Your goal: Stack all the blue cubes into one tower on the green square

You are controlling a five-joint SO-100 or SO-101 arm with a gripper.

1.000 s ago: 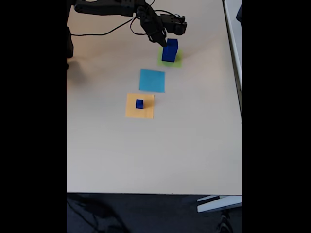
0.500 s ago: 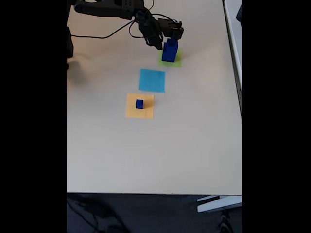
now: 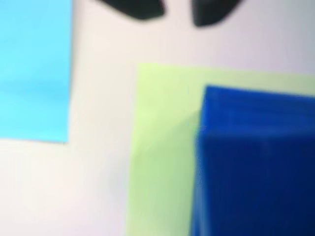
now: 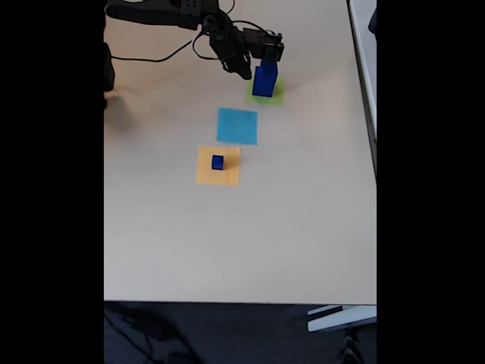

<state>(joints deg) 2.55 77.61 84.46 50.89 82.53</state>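
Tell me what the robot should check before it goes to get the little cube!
1. Tower stands on the green square: ok.
2. Tower upright, not leaning: ok in the fixed view; the wrist view is too blurred to confirm.
3. End effector clear of the tower: cannot tell, it sits very close beside it.
4. End effector empty: ok; the wrist view shows nothing between the fingertips.
5. Small cube waiting on the orange square: ok.
6. Light-blue square bare along the way: ok.
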